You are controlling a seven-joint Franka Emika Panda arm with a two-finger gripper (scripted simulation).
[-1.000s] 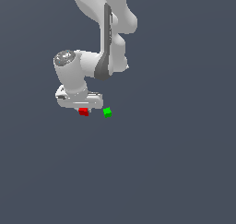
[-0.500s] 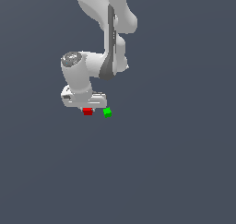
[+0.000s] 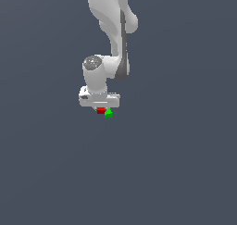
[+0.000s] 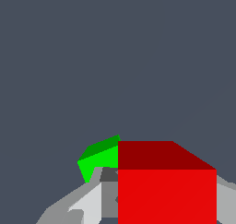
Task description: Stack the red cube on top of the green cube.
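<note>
So right now I've got the red cube [image 4: 167,186] pinched in the gripper [image 3: 100,109], jaws clamped on its sides. In the wrist view it fills most of the space between the fingers [image 4: 87,204], which is how I can tell it's actually gripped and not just sitting under the hand. I'd say it's carried up off the surface, though the exterior view is too small for me to swear to the gap.

The green cube [image 3: 108,113] is just beside it, toward the exterior view's right and a touch lower. From the wrist camera the green one [image 4: 99,159] peeks out past the red cube's edge, partly hidden behind it. So the red isn't over the green yet, it's alongside. My read is that I'm mid-carry: the cube needs to slide across until it's squarely above the green before I lower and let go. Being this close to it, the risk is bumping the green sideways.

Count: one red cube, one green cube, one arm, nothing else on the surface [image 3: 176,173] that I can see.
</note>
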